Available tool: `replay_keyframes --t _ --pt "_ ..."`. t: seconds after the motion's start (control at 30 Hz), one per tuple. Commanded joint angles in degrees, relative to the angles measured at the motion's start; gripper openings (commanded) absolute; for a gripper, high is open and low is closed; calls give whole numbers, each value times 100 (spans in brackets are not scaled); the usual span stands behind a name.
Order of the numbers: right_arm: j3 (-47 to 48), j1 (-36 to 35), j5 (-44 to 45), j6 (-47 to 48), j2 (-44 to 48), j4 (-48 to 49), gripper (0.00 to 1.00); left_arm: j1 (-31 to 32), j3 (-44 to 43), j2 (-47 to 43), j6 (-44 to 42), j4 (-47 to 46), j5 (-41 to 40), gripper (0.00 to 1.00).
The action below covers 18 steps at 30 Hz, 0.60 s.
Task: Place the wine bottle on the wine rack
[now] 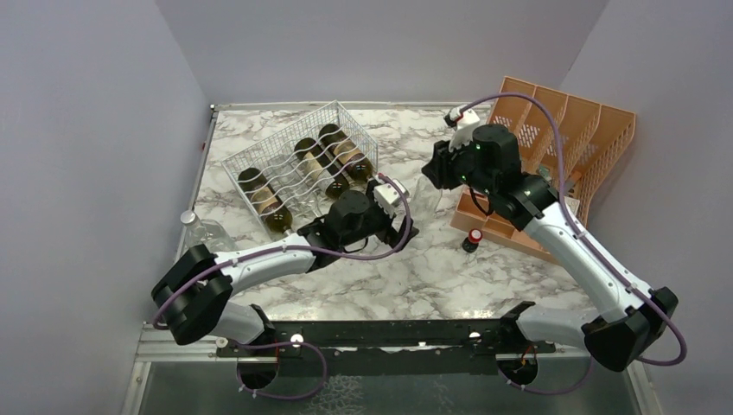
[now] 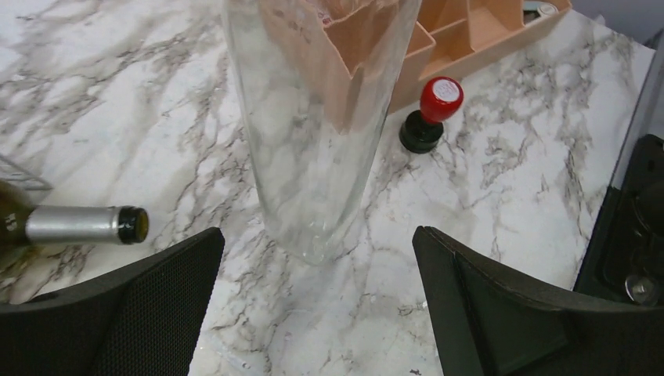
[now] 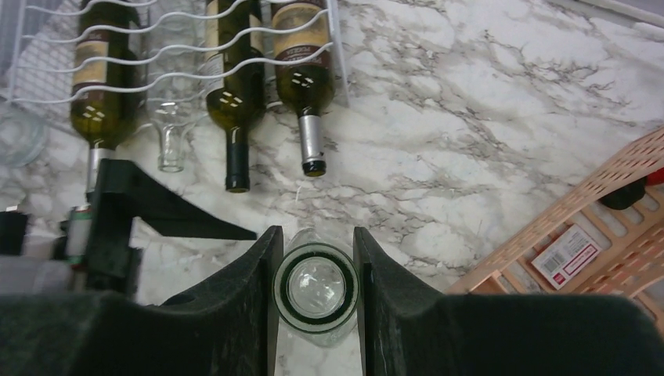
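A clear glass wine bottle stands upright on the marble table. My right gripper is shut on its neck from above; in the right wrist view the bottle's mouth sits between my right gripper's two fingers. My left gripper is open beside the bottle's body. In the left wrist view the bottle stands just beyond my left gripper, touching neither finger. The silvery-white wire wine rack lies at the back left with three dark bottles in it, and it also shows in the right wrist view.
An orange slotted organizer stands at the back right, close to the bottle. A small red-capped black bottle stands in front of it. Another clear bottle stands at the table's left edge. A dark bottle's neck sticks out near my left finger.
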<state>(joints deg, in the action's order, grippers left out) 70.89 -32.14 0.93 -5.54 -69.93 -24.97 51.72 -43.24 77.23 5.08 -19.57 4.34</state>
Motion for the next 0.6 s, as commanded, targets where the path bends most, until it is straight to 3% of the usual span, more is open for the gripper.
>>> replay_keyframes --t 0.0,0.33,0.57 --pt "-38 33 -945 -185 533 -199 1 0 73 254 -191 -796 964 99" --pt "-148 37 -2174 -90 1028 -539 1 -12 615 311 -231 -1781 1011 98" --pt "-142 39 -2921 -112 1158 -563 1 -13 721 230 -534 -1947 1739 82"
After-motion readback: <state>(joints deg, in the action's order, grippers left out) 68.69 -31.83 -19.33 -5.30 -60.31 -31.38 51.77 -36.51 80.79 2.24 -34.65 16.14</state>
